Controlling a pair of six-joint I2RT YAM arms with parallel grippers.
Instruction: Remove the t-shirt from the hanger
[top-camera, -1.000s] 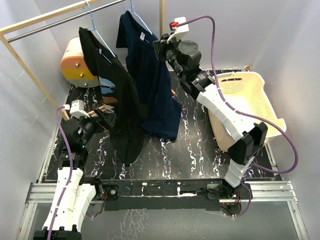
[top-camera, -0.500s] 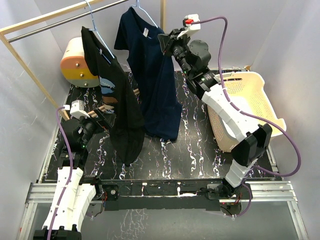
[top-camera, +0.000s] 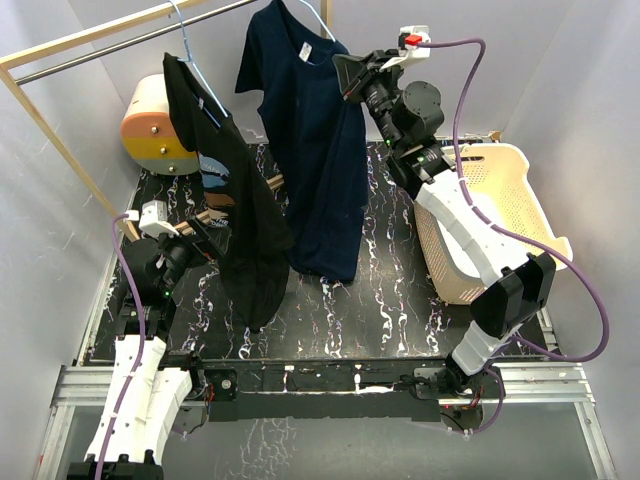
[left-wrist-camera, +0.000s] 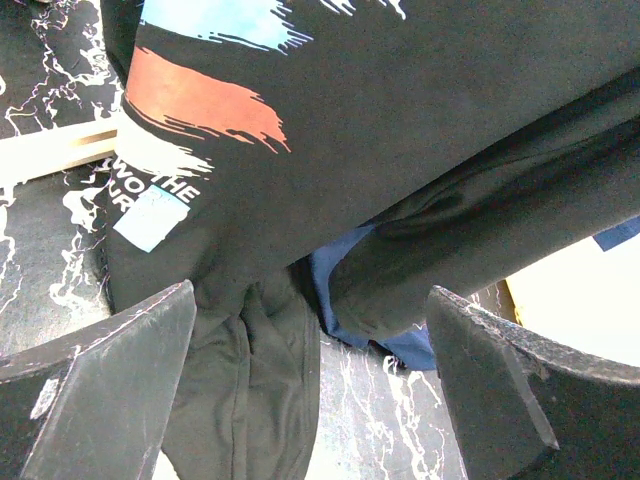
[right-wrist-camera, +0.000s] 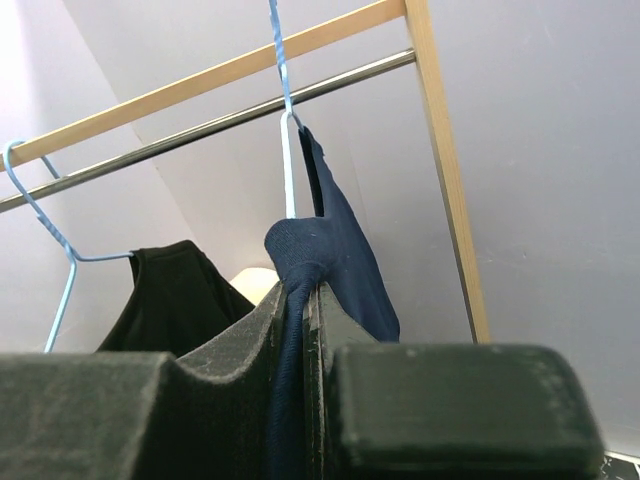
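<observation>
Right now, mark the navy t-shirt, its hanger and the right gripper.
navy t-shirt (top-camera: 315, 150), top external view, middle of the hanging body.
hanger (right-wrist-camera: 289, 165), right wrist view, pale blue wire above the collar.
right gripper (right-wrist-camera: 298, 298), right wrist view, between fingertips pinching navy fabric.

The gripper (right-wrist-camera: 298, 296) is closed tight on a bunch of the dark blue t-shirt (right-wrist-camera: 345, 250). The shirt hangs on a light blue hanger (right-wrist-camera: 288, 165), lifted off a shiny metal bar (right-wrist-camera: 180, 138) under a wooden beam (right-wrist-camera: 230, 72). To the left, a black t-shirt (right-wrist-camera: 170, 295) hangs on another blue hanger (right-wrist-camera: 50, 226).
</observation>
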